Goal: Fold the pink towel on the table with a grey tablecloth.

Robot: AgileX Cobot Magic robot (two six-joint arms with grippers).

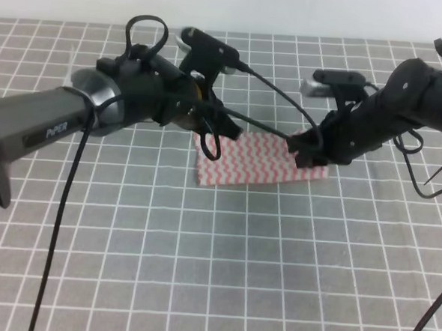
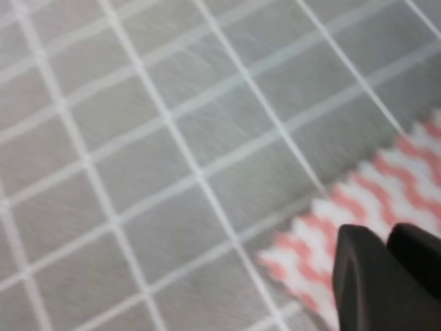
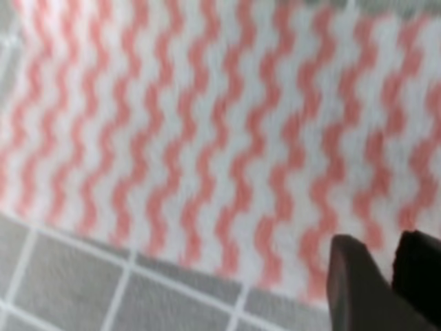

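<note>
pink towel [image 1: 260,160]: lay flat as a folded rectangle mid-table on the table with a grey tablecloth [image 1: 199,269]. left gripper [image 1: 210,138]: at the towel's left edge, jaws nearly together, grip on cloth unclear. right gripper [image 1: 306,152]: at its right edge, jaws narrowly parted, grip unclear.

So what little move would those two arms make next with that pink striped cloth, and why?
Probably lower and close both end effectors on the cloth's edge. The pink towel lies flat on the grey tablecloth, with the left end effector at its left end and the right end effector at its right. Whether either one grips yet, I cannot tell.
</note>
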